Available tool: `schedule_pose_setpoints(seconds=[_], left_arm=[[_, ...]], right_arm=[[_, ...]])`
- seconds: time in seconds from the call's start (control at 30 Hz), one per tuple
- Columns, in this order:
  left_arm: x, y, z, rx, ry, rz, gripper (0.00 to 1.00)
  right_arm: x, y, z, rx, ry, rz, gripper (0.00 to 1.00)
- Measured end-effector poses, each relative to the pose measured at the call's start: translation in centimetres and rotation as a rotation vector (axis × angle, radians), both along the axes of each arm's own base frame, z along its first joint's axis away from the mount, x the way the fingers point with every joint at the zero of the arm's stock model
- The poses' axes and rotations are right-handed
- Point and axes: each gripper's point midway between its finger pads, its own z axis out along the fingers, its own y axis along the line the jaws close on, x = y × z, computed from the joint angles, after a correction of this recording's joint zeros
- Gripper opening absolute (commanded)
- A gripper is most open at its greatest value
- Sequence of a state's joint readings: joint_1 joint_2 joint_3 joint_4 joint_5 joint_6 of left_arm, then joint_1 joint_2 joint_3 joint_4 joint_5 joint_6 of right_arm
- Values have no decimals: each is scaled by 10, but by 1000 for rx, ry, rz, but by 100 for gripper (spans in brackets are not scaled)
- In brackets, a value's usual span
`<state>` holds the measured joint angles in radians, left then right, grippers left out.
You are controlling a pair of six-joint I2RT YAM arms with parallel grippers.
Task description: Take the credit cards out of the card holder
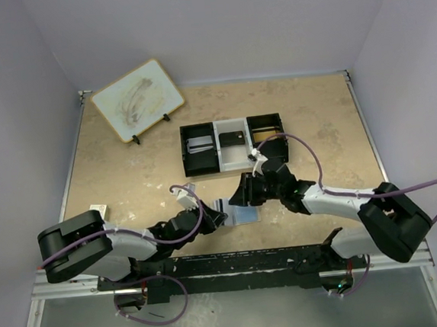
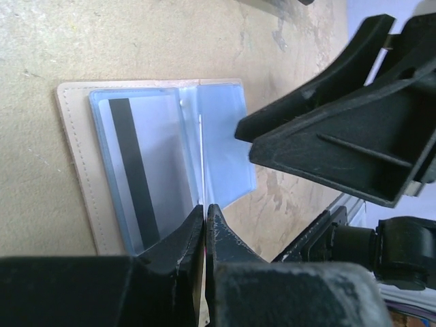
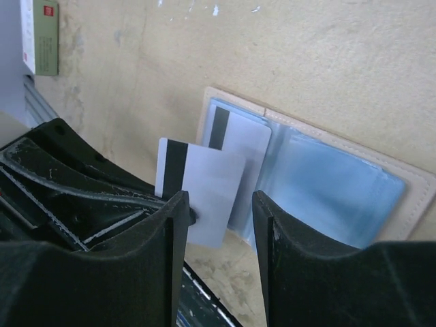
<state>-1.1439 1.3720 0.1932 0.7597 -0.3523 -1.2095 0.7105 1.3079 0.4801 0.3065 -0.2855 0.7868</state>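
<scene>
Found the card holder (image 1: 243,213) open on the table (image 1: 128,179) between both grippers. Saw the left gripper (image 2: 205,211) pinched shut on a silvery card. Saw the right gripper (image 3: 219,204) half open, gripping nothing, with that card (image 3: 204,180) poking out right ahead, long side pointing away.

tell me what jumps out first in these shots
An open pale-blue card holder lies flat between both grippers. The left gripper is pinched shut on a silvery card, which sits out of the holder by the open right gripper.
</scene>
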Motion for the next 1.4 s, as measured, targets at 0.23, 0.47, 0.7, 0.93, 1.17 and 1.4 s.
schedule_pose_setpoints(seconds=[0.23, 0.47, 0.7, 0.93, 1.17, 1.4], left_arm=[[-1, -5, 12, -61, -26, -21, 0], [-1, -6, 9, -60, -35, -24, 0], [-2, -12, 7, -86, -39, -40, 0], [-1, -18, 15, -130, -54, -50, 0], [-2, -17, 19, -152, -50, -45, 0], [-2, -17, 28, -172, -52, -43, 24]], right_arm=[[-10, 11, -15, 63, 73, 51, 53], [-21, 11, -22, 134, 127, 51, 54], [-24, 13, -18, 220, 154, 32, 51], [-23, 22, 1, 306, 131, 57, 30], [-23, 15, 5, 333, 127, 40, 8], [-21, 10, 19, 362, 98, 44, 0]])
